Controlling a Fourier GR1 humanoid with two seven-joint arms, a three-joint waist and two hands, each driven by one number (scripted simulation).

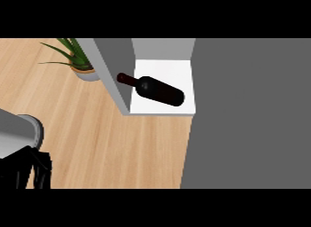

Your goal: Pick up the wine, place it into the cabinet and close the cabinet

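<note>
The wine (154, 90) lies on its side on the white shelf of the cabinet (161, 108), in the upper middle of the frame. Its neck points up and to the left, right by the grey wall there. No hand touches it.

The left hand (17, 170) is at the lower left of the frame, well apart from the cabinet. Its fingers point down and look loose, holding nothing. The right hand does not show at all.

A big grey panel (256, 115) fills the right side. It may be the door, but I cannot tell for sure.

What is left, I think, is to shut the cabinet. The bottle is round and lying down, so a bump could make it roll. If it rolls toward the front edge, the door could hit it. A plant (79, 62) stands near the cabinet at the upper left, and a swinging arm could knock it.
</note>
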